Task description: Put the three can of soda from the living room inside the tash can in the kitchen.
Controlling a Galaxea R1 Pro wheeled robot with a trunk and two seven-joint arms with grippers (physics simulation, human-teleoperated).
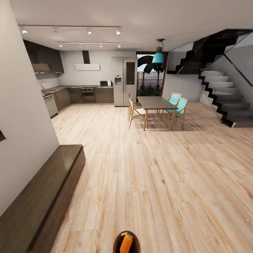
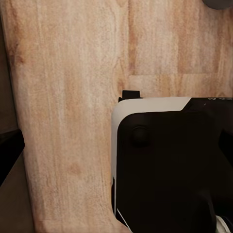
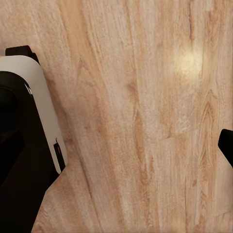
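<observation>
At the bottom edge of the head view, the tash can (image 1: pixel 117 240) shows its brown-tan inside. One bright orange can of soda (image 1: pixel 126 243) lies tilted inside it. The kitchen lies far ahead on the left, with dark grey cabinets (image 1: pixel 100 95), a built-in oven (image 1: pixel 88 94), a white extractor hood (image 1: pixel 86 66) and a tall steel fridge (image 1: pixel 124 81). Both wrist views look down at the wooden floor and my own black and white base (image 2: pixel 170 165) (image 3: pixel 19 126). A small dark shape (image 3: pixel 227 145) pokes in at one edge of the right wrist view; I cannot tell what it is.
A long low dark wooden bench (image 1: pixel 45 196) runs along the white wall on my left. A dining table (image 1: pixel 156 103) with chairs stands ahead to the right, and a dark staircase (image 1: pixel 221 95) climbs at the far right. Wide wooden floor (image 1: pixel 140 168) stretches toward the kitchen.
</observation>
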